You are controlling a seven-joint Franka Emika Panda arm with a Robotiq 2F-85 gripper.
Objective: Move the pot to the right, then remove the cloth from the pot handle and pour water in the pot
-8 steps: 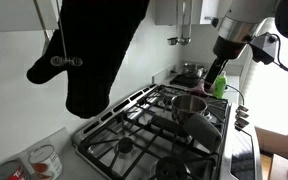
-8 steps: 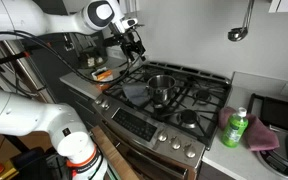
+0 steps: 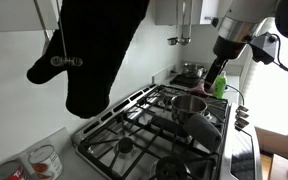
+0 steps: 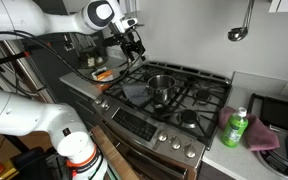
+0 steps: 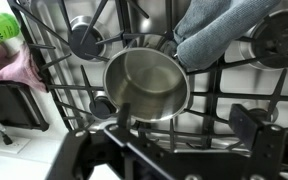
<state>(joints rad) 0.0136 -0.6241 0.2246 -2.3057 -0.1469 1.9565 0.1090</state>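
Hovering gripper, exterior view: the gripper [image 3: 216,78] hangs high over the far side of the stove [image 3: 124,145], fingers pointing down. A big black oven mitt [image 3: 99,50] dangles across the foreground.
Change: none to be seen against half a second earlier. Arm, pot and cloth sit exactly as they did, so the opening step, shifting the pot to the right, looks not yet begun.
Pot, exterior view: the pot [image 3: 191,104] stands on the grates below the fingers and nearer the camera than they are, well apart from them.
Gripper and pot, exterior view: the gripper [image 4: 134,47] is raised above a back corner of the stove. The pot [image 4: 160,87] sits lower than the fingertips and out to one side of them, untouched.
Pot, wrist view: the pot [image 5: 146,82] is upright, with a bare steel interior. It lies ahead of the left finger, off to the left, with a clear gap.
Cloth: the cloth [image 5: 219,28] is bunched against the rim on the side away from the fingers. The pot handle is presumably under it but cannot be made out.
Fingers: spread as wide as they go, with nothing held.
Next move, as judged: a descent onto the pot before any sideways push.
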